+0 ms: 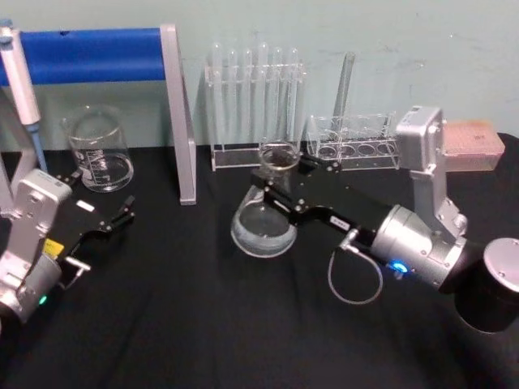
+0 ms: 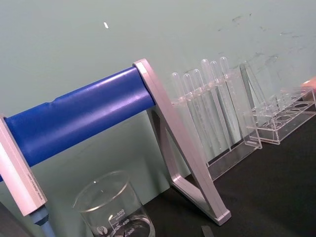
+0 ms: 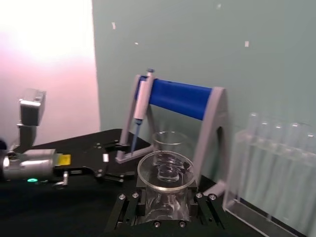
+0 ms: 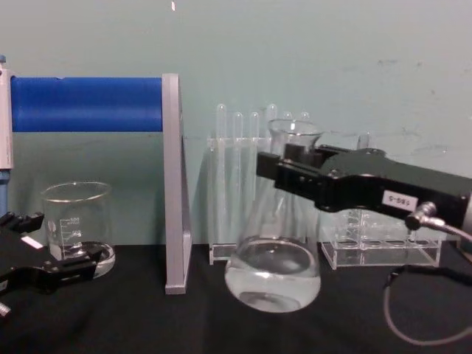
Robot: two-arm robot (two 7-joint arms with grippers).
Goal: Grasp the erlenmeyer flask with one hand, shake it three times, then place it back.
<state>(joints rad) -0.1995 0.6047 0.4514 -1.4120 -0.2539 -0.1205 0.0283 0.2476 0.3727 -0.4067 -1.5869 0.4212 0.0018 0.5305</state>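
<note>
Clamping the right gripper (image 1: 278, 173), jaws closed on the neck of the erlenmeyer flask (image 1: 263, 231) in the middle of the table (image 1: 203, 324), base touching or just lifted, hard telling; needing a firm pinch and short upright strokes, liquid lying inside; minding the test-tube rack (image 1: 255, 105) just behind and the blue-barred stand (image 1: 185, 121) to the left; idling the left gripper (image 1: 109, 231), fingers spread, near the beaker (image 1: 99, 150).

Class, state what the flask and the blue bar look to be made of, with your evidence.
Flask, neck in the right tool: clear glossy glass, likely; see-through, with highlights. Blue bar: matte, probably plastic or foam sleeve; creased seam. Left tool rests aside.
</note>
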